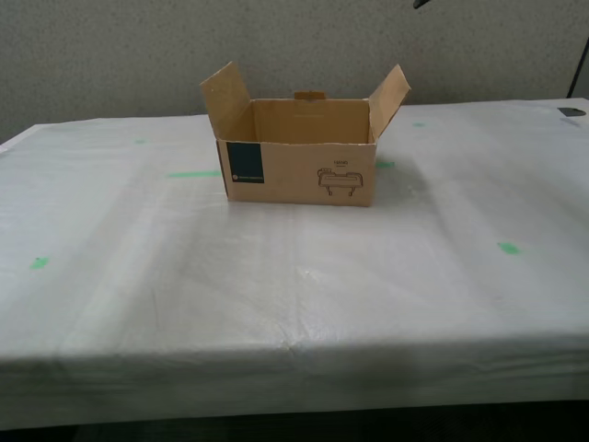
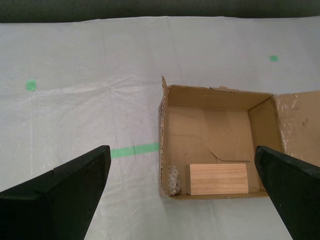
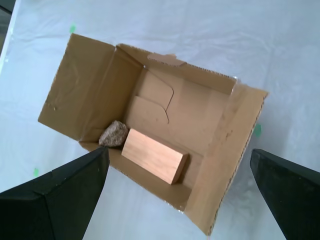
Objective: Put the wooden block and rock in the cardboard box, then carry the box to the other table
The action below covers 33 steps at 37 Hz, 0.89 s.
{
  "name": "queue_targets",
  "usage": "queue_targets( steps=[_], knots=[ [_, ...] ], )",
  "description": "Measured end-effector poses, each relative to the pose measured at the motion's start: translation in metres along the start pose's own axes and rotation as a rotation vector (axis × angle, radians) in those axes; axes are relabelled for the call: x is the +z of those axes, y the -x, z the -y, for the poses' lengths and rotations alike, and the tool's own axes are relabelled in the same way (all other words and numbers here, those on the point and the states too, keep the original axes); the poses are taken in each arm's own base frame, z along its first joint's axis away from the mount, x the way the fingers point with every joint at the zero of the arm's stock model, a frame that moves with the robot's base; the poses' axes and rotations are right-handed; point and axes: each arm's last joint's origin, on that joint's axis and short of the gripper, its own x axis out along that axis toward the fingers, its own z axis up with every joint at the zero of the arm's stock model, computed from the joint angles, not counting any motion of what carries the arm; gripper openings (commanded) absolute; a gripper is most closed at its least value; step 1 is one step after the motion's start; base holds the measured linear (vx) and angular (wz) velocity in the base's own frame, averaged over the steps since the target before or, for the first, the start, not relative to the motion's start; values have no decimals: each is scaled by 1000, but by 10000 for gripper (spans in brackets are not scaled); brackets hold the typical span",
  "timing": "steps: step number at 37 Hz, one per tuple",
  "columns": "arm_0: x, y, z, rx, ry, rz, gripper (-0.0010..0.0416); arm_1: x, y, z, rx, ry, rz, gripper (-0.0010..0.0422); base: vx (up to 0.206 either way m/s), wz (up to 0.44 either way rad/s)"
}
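The cardboard box (image 1: 299, 170) stands open on the white-sheeted other table (image 1: 276, 313), flaps up, with its blue label and line drawing facing the exterior camera. Both wrist views look down into it. The wooden block (image 3: 154, 156) (image 2: 218, 178) lies flat on the box floor, and the rock (image 3: 113, 134) (image 2: 173, 181) sits beside one end of it in a corner. My first gripper (image 3: 179, 150) and my second gripper (image 2: 181, 155) hover above the box, both open and empty. In the exterior view the box wall hides the block and rock, and only the tip of a gripper shows at the top edge.
Green tape marks (image 1: 194, 173) dot the wrinkled sheet. A small dark object (image 1: 571, 111) lies at the exterior view's right edge. The table's front edge (image 1: 294, 368) runs across the bottom of the exterior view. A grey wall stands behind.
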Motion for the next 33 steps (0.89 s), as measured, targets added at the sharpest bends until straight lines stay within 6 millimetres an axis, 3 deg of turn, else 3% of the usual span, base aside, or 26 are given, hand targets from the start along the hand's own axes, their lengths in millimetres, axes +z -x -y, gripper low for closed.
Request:
queue_targets(
  steps=[12,33],
  knots=[
    [-1,0,3,-102,-2,2,394,-18,3,-8,153,-15,-40,394,0,0],
    [-4,1,3,-115,25,-23,394,-77,13,-22,146,-15,3,394,0,0]
  ],
)
